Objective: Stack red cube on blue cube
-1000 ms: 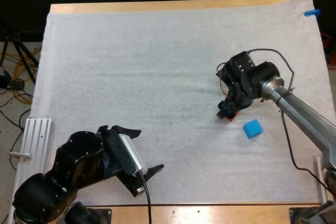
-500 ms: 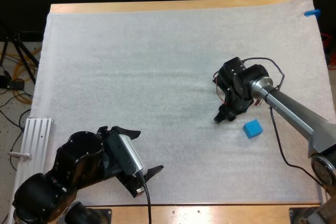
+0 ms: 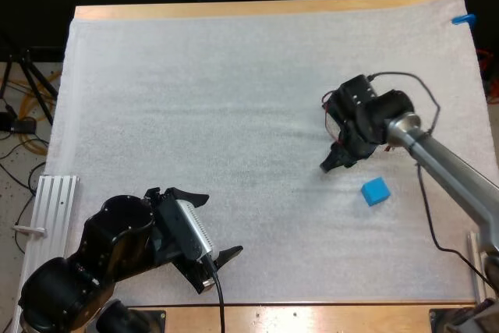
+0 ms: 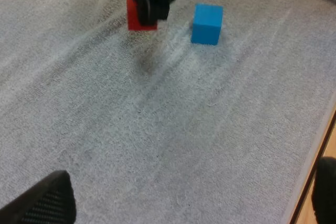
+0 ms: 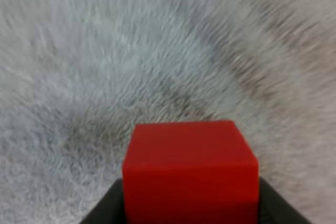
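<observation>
plastic-looking, stiff, probably light: gripping red cube (image 5: 191, 169) on flat opposite faces with right pincer (image 3: 333, 163), near blue cube (image 3: 375, 191); left pincer (image 3: 221, 222) spread, empty.

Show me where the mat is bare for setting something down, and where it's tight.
The far half of the mat is bare, as is the middle stretch between the left tool and the right tool. It is crowded only around the blue cube, where the right tool holds the red cube close beside it.
</observation>
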Robot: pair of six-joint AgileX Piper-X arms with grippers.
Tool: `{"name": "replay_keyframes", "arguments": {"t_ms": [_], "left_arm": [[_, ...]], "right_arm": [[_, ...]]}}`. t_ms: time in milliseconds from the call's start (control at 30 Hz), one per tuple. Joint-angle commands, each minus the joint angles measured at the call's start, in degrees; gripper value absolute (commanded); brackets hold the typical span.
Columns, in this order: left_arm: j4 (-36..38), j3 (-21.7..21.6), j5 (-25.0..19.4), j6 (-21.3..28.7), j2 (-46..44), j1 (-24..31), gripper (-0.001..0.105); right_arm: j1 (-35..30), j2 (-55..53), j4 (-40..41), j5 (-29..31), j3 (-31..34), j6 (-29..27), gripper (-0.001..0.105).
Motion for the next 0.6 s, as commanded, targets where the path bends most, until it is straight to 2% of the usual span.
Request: {"name": "replay_keyframes", "arguments": {"t_ms": [0,167,400,567], "left_arm": [[-0.2,-0.3,-0.5,-0.1,-0.1,-0.2,0.087],[-0.2,-0.3,-0.5,-0.1,-0.1,-0.2,0.087],[-0.2,-0.3,-0.5,-0.1,-0.1,-0.2,0.087],[-0.2,-0.3,-0.5,-0.1,-0.1,-0.2,0.087]], "right_arm": [[-0.2,-2.3,1.7,1.2,-0.5,0.5,0.023],[-0.2,-7.3,5.1,3.6,-0.5,3.3,0.023],[-0.2,-12.6,9.2,3.4,-0.1,8.1,0.023],[-0.2,-15.6,10.8,3.2,3.5,10.7,0.023]]}}
